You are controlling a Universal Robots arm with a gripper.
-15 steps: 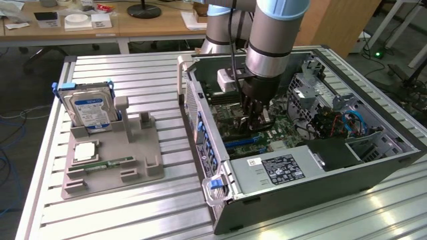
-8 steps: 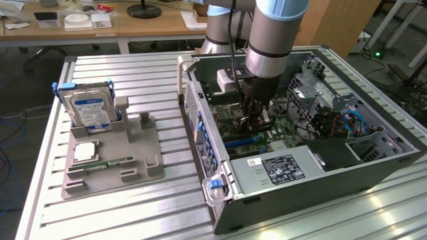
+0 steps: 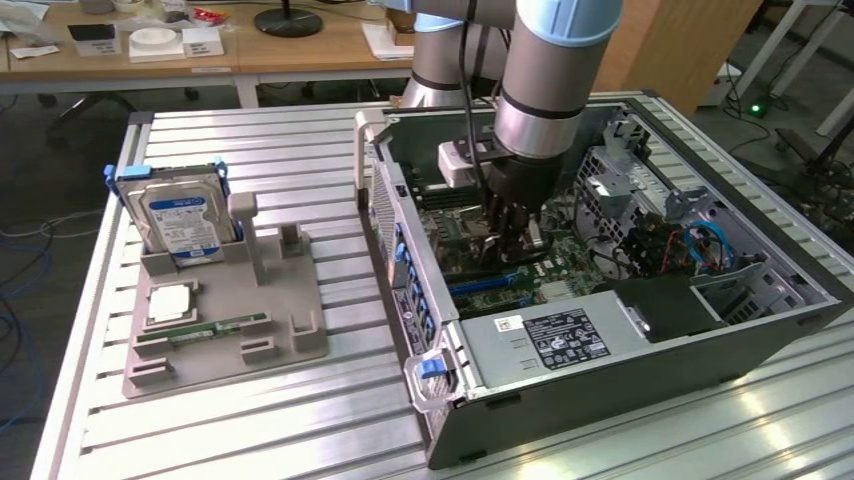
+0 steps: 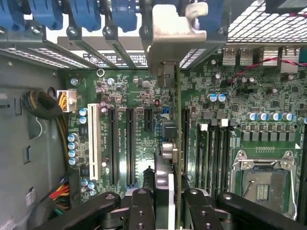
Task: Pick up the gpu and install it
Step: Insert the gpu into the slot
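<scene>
Wrist view: I am looking down onto the green motherboard (image 4: 144, 124) inside the open computer case (image 3: 747, 330). The gripper (image 4: 165, 201) is holding the gpu (image 4: 176, 139) edge-on, its fingers (image 4: 141, 206) closed part-way onto the thin card, whose silver bracket (image 4: 180, 33) is sitting up at the slotted rear wall of the case.

Exterior view: the arm is reaching down into the case, the gripper (image 3: 514, 235) low over the board. On the grey parts tray (image 3: 287, 335) at the exterior view's left, the hard drive (image 3: 180, 220) is standing upright and the memory stick (image 3: 214, 327) is lying flat.

I judge the install step is in hand: the card is being carried above the long black expansion slots (image 4: 129, 143). I cannot tell whether its edge is touching a slot. Seating it calls for the card edge square over one slot, the bracket lined up with its rear opening, then a straight, even press.
</scene>
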